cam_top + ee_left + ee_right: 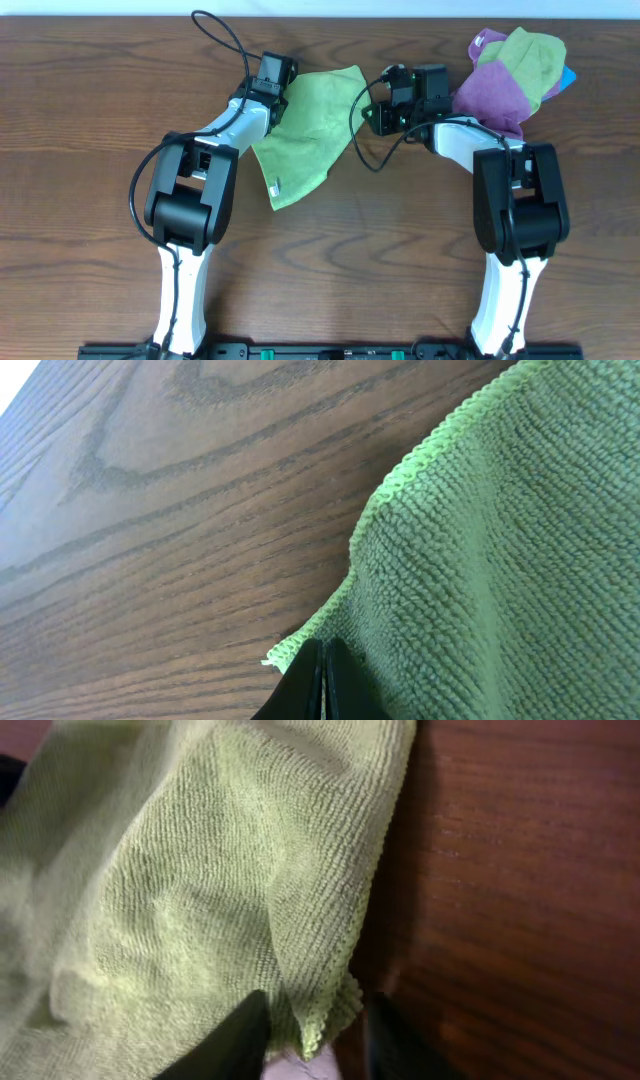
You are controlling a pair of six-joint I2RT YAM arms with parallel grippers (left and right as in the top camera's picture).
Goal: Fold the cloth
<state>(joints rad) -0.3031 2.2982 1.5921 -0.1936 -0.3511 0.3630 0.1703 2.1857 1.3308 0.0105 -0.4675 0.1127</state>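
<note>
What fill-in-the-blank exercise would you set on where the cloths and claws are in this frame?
1. The left claw is ____ on an edge of the cloth.
2. The right claw straddles a cloth corner, fingers ____.
3. The white tag lies on the cloth's side nearer the ____ arm.
4. The purple cloth sits bunched beside the ____ arm.
Missing words: shut; apart; left; right.

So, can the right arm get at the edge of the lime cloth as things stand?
Yes, it looks so. The right gripper straddles a hemmed fold of the lime cloth, one finger on each side, jaws apart. Nothing else sits between them, and only bare table lies beside it.
</note>
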